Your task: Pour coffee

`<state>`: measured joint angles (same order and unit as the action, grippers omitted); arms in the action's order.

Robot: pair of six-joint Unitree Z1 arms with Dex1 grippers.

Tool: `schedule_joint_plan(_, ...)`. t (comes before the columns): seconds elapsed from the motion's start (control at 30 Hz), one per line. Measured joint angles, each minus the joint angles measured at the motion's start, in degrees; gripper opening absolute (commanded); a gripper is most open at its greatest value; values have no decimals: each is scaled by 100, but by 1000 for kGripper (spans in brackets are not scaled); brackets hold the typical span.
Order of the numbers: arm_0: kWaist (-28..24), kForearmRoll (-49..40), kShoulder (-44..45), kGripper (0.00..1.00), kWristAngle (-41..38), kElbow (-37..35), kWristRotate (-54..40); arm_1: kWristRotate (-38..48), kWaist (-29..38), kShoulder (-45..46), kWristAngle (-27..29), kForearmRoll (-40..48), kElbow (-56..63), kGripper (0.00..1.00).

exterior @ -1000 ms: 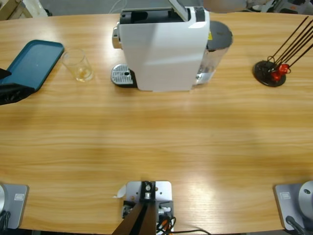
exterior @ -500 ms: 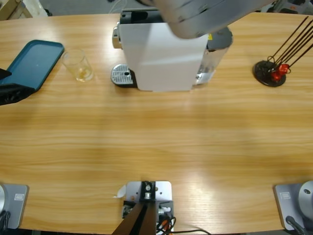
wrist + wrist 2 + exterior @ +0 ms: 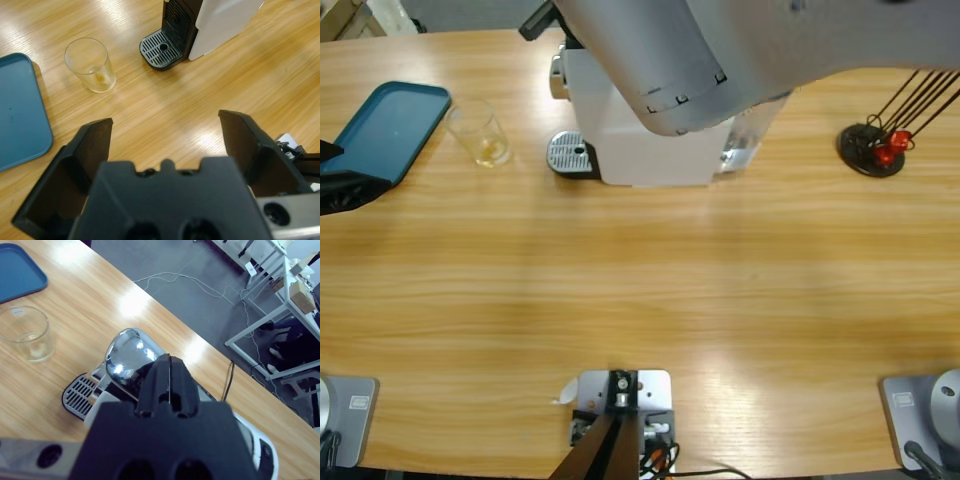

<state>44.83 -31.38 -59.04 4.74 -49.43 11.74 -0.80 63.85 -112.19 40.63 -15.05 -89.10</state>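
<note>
A small clear glass tumbler (image 3: pixel 480 133) stands left of the white coffee machine (image 3: pixel 650 150), with a shallow layer of amber coffee (image 3: pixel 492 152) in its bottom. My left gripper (image 3: pixel 165 120) is open wide, hovering near the table's left edge (image 3: pixel 345 185), and looks toward the tumbler (image 3: pixel 90 65) and the machine's drip tray (image 3: pixel 162 47). My right gripper (image 3: pixel 170 360) is shut on nothing, held over the machine's chrome head (image 3: pixel 127 357). Its big silver arm (image 3: pixel 720 50) hides the machine's top in the high view.
A blue tray (image 3: pixel 385 130) lies at the far left, beside the left gripper. A black holder with dark sticks and red bits (image 3: pixel 872 148) stands at the right. Beyond the table's far edge, the right wrist view shows cables and white racks (image 3: pixel 260 270).
The right arm has swung in from the upper right and now covers the top of the coffee machine. The tumbler, tray and left gripper have not moved.
</note>
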Motion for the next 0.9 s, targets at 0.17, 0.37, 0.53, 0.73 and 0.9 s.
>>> schedule_joint_plan(0.17,0,0,0,913,0,0,0,89,7,0,-34,189,155,0)
schedule_joint_plan(0.37,0,0,0,913,0,0,0,162,30,-9,-234,317,284,0)
schedule_joint_plan(0.53,4,-1,-28,913,-1,0,0,199,61,-44,-283,424,365,0)
schedule_joint_plan(0.73,4,-26,-28,917,-1,0,0,276,66,-37,-283,464,404,0)
schedule_joint_plan(0.9,4,-29,-28,926,-1,0,0,286,98,178,-226,466,662,0)
